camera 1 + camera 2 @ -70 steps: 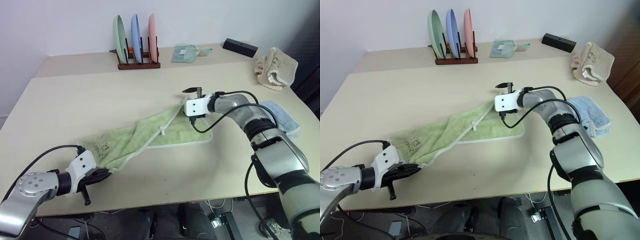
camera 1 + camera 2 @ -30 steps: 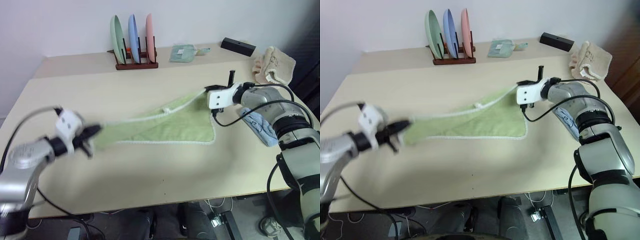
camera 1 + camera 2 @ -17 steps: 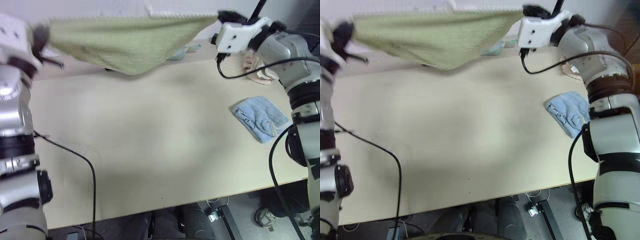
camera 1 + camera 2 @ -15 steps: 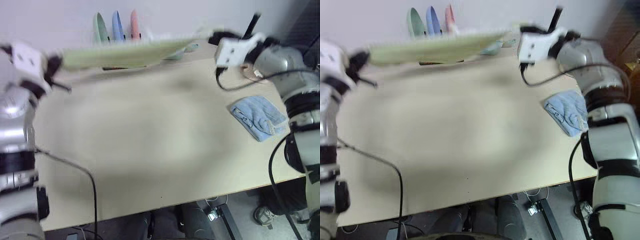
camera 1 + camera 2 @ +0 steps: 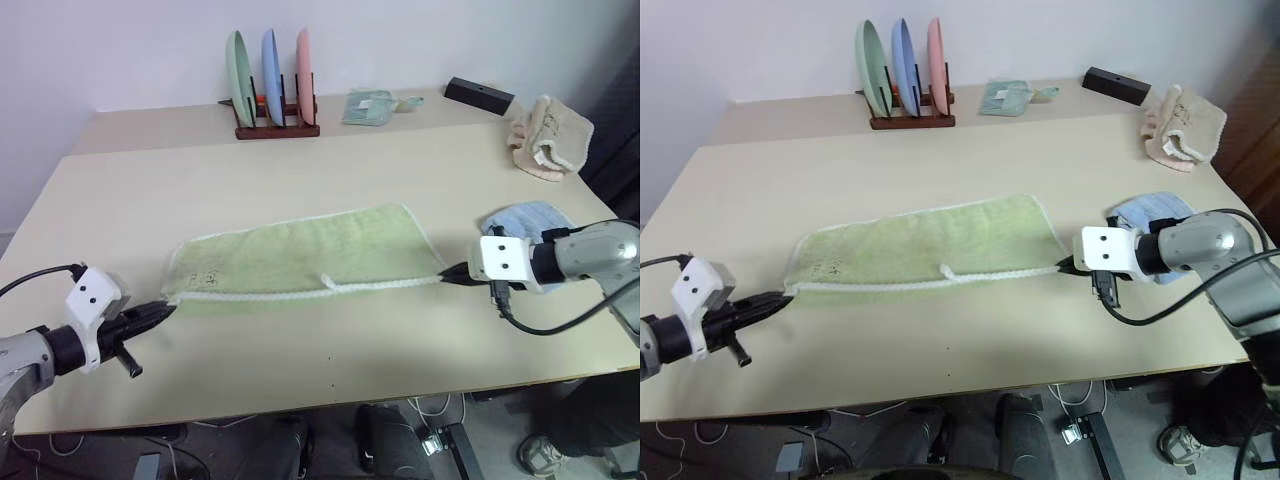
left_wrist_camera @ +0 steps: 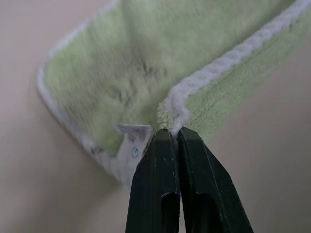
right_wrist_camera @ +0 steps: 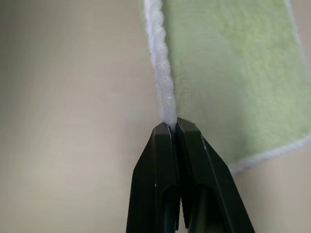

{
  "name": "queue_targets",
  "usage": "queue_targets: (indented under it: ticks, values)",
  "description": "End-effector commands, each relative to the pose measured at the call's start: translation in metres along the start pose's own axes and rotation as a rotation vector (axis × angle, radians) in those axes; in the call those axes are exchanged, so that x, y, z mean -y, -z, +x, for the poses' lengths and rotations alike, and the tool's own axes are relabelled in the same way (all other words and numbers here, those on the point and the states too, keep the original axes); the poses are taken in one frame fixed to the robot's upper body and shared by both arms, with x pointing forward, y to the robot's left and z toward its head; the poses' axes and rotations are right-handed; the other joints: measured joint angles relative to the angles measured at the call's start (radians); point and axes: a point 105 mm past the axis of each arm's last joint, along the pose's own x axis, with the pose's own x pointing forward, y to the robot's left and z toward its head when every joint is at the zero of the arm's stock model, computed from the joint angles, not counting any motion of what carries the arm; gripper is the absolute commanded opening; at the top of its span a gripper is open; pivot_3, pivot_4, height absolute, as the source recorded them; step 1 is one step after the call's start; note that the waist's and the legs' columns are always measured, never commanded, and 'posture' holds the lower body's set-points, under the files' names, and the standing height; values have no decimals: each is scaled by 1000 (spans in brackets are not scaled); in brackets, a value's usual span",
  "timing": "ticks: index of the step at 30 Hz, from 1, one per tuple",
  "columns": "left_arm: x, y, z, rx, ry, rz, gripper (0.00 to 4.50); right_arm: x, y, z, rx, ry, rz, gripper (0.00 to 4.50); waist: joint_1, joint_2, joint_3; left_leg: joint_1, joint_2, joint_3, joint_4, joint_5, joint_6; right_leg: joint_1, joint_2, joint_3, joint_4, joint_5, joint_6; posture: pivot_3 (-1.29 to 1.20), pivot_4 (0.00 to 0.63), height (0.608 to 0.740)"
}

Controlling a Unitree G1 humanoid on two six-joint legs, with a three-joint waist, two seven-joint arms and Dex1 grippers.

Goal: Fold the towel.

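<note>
The light green towel (image 5: pixel 300 250) lies spread out on the table (image 5: pixel 320 350), its long side running left to right. White edging runs along its near edge, with a small kink (image 5: pixel 328 283) near the middle. My left gripper (image 5: pixel 165 309) is shut on the towel's near left corner, low over the table. In the left wrist view the fingertips (image 6: pixel 169 131) pinch the white edging beside a small white label (image 6: pixel 136 138). My right gripper (image 5: pixel 450 274) is shut on the near right corner. Its tips (image 7: pixel 171 125) clamp the edging in the right wrist view.
A rack with three upright plates (image 5: pixel 270 85) stands at the back. Next to it lie a small folded cloth (image 5: pixel 370 105) and a black box (image 5: pixel 480 95). A beige cloth (image 5: pixel 548 135) sits at the far right. A light blue cloth (image 5: pixel 530 222) lies just behind my right arm.
The towel was stretched in the air between both grippers. Both arms have come down and back towards me, and it now lies flat on the table, both corners still held.
</note>
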Motion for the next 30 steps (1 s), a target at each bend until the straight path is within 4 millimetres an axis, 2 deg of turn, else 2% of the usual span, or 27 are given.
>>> queue_targets:
  ticks: [1,7,10,12,15,19,26,28,30]
  values:
    - [-2,-9,-7,14,-9,31,0,7,-12,-13,20,38,-12,64,9,0,0,0,0,0,1,0,0,0,0,0,0,0,0,0,150,740]
    - [-38,-21,5,87,-181,64,0,64,-20,-7,49,272,-142,64,10,0,0,0,0,1,2,0,-1,0,0,0,0,1,1,0,150,740]
    - [-48,-22,10,92,-212,79,0,80,-16,-1,38,314,-173,64,8,-1,0,-1,0,1,1,0,-1,-2,0,0,0,1,1,0,150,740]
    - [-56,-24,18,96,-232,94,0,96,-13,9,23,346,-198,64,8,-1,0,-1,0,1,1,-1,-2,-3,0,0,0,1,1,0,150,740]
    - [-75,-26,37,94,-274,129,0,117,-9,35,7,359,-211,64,7,-1,0,0,0,2,2,-1,-2,-2,0,0,1,1,1,0,150,740]
    - [-89,-27,54,95,-295,130,0,132,-3,51,-10,385,-205,64,7,-1,0,-2,0,1,1,0,-3,-4,1,0,1,1,1,0,150,740]
    - [-93,-21,65,91,-288,117,0,138,-3,64,16,386,-191,64,-22,-1,0,-2,0,1,0,0,-3,-5,1,-1,1,1,1,0,150,740]
    - [-97,-23,67,118,-306,83,609,140,-2,64,21,396,-174,0,-26,-1,0,-1,0,1,0,0,-3,-5,1,-1,1,1,1,0,150,740]
    - [-103,-25,67,133,-344,69,1412,139,1,64,13,388,-157,588,-27,-1,0,-1,0,1,0,0,-3,-5,1,-1,2,1,1,0,150,740]
